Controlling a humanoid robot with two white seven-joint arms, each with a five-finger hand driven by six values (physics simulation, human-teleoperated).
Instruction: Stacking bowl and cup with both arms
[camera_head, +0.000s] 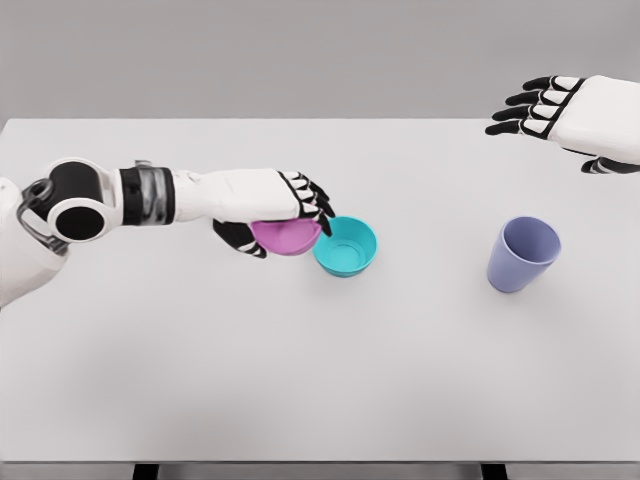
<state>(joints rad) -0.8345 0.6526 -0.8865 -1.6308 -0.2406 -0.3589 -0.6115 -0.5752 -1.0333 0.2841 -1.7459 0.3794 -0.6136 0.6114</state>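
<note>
My left hand reaches in from the left and is shut on a pink bowl, fingers over its top and thumb below. The pink bowl sits right beside a teal bowl, which stands upright on the white table near the middle; their rims look close to touching. A lavender cup stands upright to the right, apart from both bowls. My right hand hovers at the upper right, above and behind the cup, fingers spread and holding nothing.
The table's far edge runs along the grey wall at the top. Dark table legs show under the front edge.
</note>
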